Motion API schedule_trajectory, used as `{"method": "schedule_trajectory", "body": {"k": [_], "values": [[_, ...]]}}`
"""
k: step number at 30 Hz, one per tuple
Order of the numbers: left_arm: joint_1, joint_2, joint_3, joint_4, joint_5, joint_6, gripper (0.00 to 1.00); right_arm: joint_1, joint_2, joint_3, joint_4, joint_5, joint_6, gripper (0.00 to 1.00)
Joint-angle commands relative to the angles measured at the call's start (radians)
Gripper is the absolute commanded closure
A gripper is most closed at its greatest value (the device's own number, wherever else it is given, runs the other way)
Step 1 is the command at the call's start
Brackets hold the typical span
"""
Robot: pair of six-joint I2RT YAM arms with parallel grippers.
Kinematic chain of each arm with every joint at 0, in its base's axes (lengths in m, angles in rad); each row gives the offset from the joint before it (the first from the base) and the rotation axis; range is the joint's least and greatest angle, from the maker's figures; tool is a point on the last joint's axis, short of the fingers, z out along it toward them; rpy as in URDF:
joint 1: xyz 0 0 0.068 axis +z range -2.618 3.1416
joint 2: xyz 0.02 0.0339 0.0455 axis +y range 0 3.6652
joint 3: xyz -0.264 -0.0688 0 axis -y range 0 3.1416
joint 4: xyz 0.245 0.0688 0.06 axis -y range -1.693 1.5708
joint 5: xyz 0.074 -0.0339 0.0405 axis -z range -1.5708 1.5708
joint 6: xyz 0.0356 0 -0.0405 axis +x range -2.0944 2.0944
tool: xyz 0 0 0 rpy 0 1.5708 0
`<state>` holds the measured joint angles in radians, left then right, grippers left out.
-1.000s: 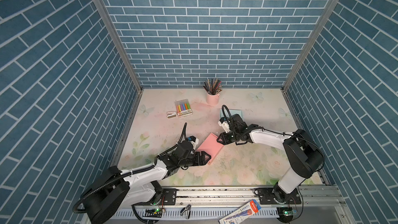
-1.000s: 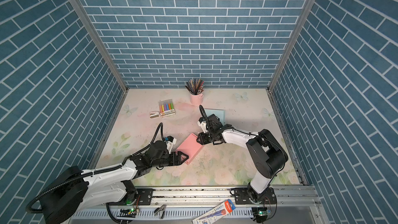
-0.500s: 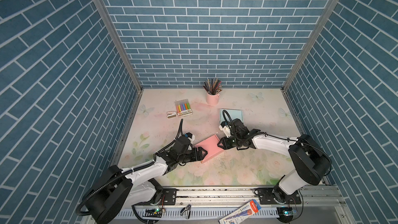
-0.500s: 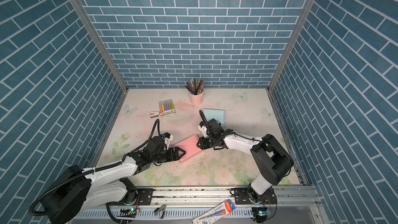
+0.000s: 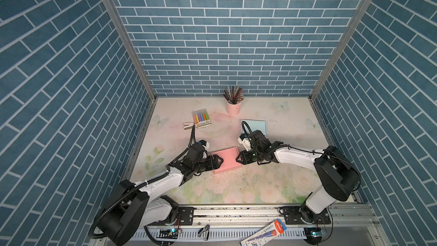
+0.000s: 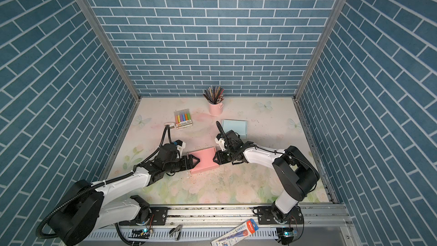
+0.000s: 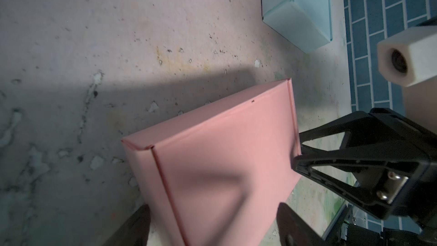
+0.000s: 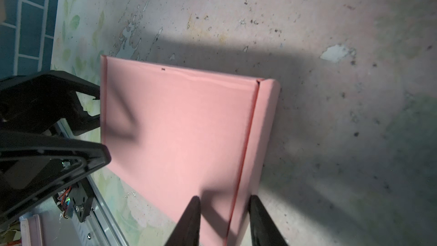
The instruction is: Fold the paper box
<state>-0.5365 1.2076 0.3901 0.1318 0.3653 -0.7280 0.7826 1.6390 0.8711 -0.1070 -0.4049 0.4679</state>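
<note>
The pink paper box (image 5: 225,160) lay closed and flat on the floral table (image 5: 272,185), a little toward 6 o'clock from the table's middle, with its lid down and a crease running along each short end. At the box's 9 o'clock the left gripper (image 5: 219,162) met the short edge with its jaws spread wide. In the left wrist view its fingers (image 7: 134,227) flanked a short end of the box. At the box's 3 o'clock the right gripper (image 5: 238,159) faced it from the opposite short edge, jaws only narrowly parted. In the right wrist view its fingers (image 8: 190,221) straddled the folded end wall, one over the lid and one at the outer edge, with space showing between them. Toward 1 o'clock from the pink box, behind the right gripper, sat a pale blue box (image 5: 259,125). At 12 o'clock, near the back wall, a pink cup (image 5: 233,110) held a bunch of pencils. At 11 o'clock lay a pack of coloured markers (image 5: 201,119).
</note>
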Motion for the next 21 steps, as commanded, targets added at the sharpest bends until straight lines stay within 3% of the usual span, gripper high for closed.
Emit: {"method": "schedule_trajectory", "body": {"k": [1,21], "values": [[0.020,0.022,0.047,0.048,0.067,0.044,0.17,0.017,0.039,0.066,0.028,-0.049,0.017,0.64],[0.151,0.211,0.222,0.052,0.127,0.132,0.17,-0.018,0.206,0.321,-0.061,-0.075,-0.044,0.64]]}}
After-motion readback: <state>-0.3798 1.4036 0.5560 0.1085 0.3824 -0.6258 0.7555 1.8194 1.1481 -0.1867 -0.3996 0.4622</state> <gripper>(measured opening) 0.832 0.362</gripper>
